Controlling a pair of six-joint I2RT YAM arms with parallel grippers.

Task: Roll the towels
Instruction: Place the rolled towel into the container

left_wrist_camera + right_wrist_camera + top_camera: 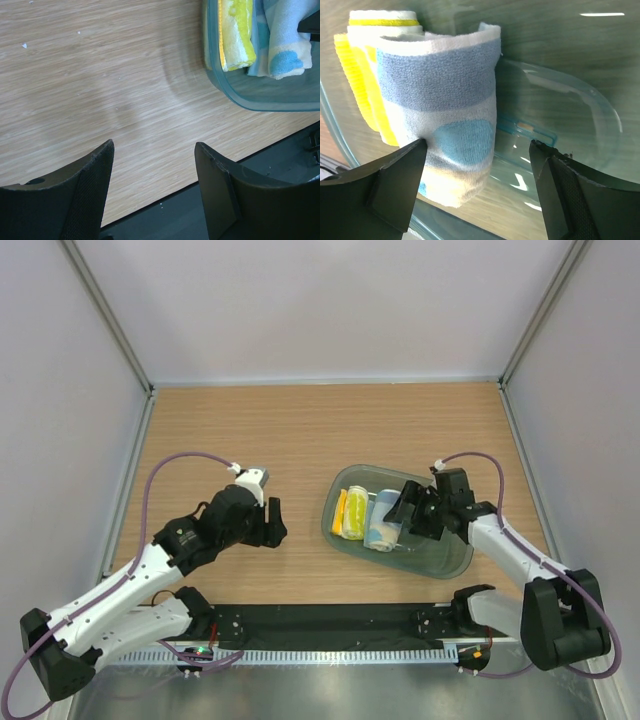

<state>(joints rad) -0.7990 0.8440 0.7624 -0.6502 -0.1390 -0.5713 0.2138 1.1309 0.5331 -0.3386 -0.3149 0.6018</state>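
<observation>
1. Right fingers point(385, 185): wide apart, clamped on nothing.
2. Blue towel point(445, 100), rolled, stands in the gap between them. It sits close up to the finger on the left of the wrist view; can't tell if it touches. There is clear space to the other finger.
3. Yellow towel point(360, 90), also rolled, is just past the blue towel on the side away from the open gap, pressed against it.
4. Both rolls lie inside the clear bluish tub point(580, 115), which is right under the right fingers. The rolls sit at the end of the tub farthest from that arm's base.
5. Left fingers point(75, 195): apart, nothing between them, hanging over bare wooden table point(100, 75).
6. From the left fingers, the tub with both towels is ahead and off to the right, near but not touching.
7. In the top view the two sets of fingers are apart, with the towels between them and nearer the right set.
</observation>
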